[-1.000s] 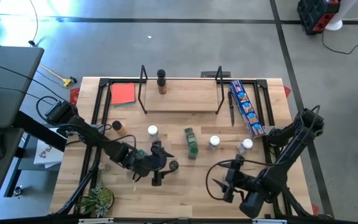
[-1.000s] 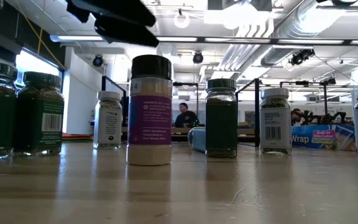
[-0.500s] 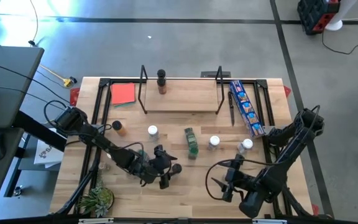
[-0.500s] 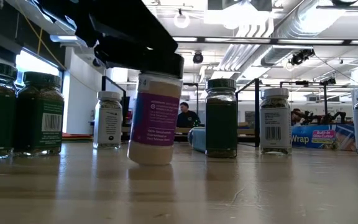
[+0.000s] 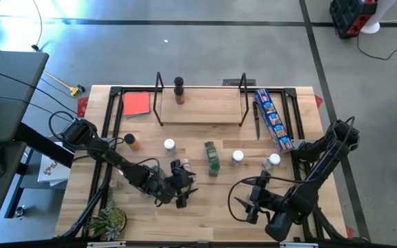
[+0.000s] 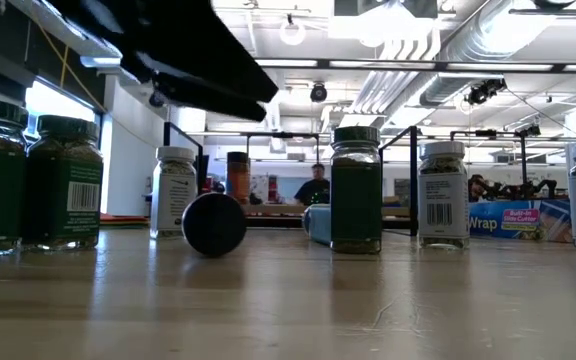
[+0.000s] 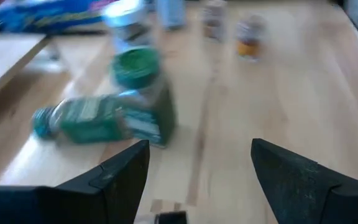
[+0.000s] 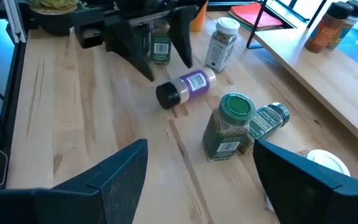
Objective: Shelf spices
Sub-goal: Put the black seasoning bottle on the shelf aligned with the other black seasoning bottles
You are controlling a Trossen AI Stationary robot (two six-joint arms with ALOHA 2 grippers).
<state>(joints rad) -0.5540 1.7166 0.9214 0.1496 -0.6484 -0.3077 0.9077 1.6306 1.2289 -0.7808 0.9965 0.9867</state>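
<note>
A black-lidded spice jar with a purple label (image 8: 185,86) lies on its side on the table, its lid facing the near edge (image 6: 213,223). My left gripper (image 8: 166,67) hangs open just over and beside it, empty (image 5: 183,187). My right gripper (image 5: 243,200) is open and empty at the near right. The shelf (image 5: 202,105) stands at the far side. Two dark-lidded jars stand upright on it. Several more jars stand on the table, and one green jar (image 8: 267,121) lies on its side.
A long blue packet (image 5: 273,118) lies right of the shelf and a flat red square (image 5: 136,104) left of it. A small plant (image 5: 109,222) sits at the near left corner. Green jars (image 6: 28,185) stand at the left of the low view.
My left gripper has gone a little toward the table's right edge and come down over the purple-label jar's lid. The jar stood upright, then tipped, and now lies fallen on its side with its lid toward the near edge.
</note>
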